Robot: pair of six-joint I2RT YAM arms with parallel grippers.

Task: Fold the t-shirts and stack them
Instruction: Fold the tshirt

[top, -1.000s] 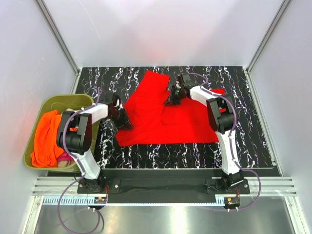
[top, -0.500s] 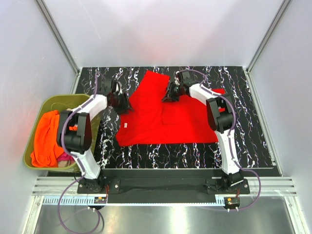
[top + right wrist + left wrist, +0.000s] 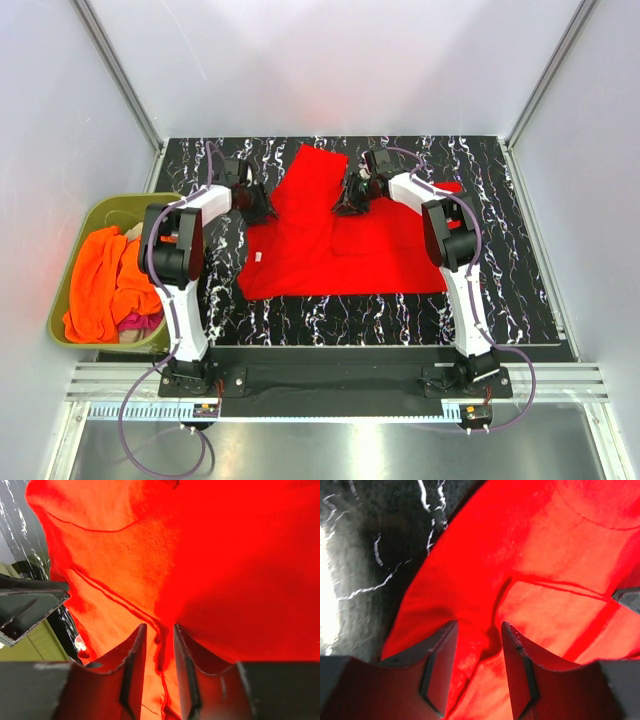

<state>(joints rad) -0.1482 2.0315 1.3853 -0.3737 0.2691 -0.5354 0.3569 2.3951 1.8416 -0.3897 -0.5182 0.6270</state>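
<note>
A bright red t-shirt (image 3: 340, 245) lies spread on the black marbled table (image 3: 500, 290), its small white label (image 3: 258, 258) near its left edge. My left gripper (image 3: 252, 206) sits over the shirt's far-left edge. In the left wrist view my left gripper (image 3: 479, 625) stands open, a low ridge of red cloth (image 3: 495, 605) lying loose between the fingers. My right gripper (image 3: 349, 199) is over the shirt's far middle. Seen from the right wrist, my right gripper (image 3: 160, 627) is open, straddling a seam of the shirt (image 3: 125, 605).
An olive-green tub (image 3: 120, 208) stands off the table's left edge, holding an orange shirt (image 3: 100, 285) with magenta (image 3: 140, 322) and beige (image 3: 128, 336) cloth under it. The left gripper (image 3: 27, 607) shows in the right wrist view. A red sleeve (image 3: 450, 187) pokes out behind the right arm.
The left gripper has moved from the shirt's left middle toward the back and opened wider. The right gripper was shut on cloth; it has opened, and the shirt has settled flatter.
</note>
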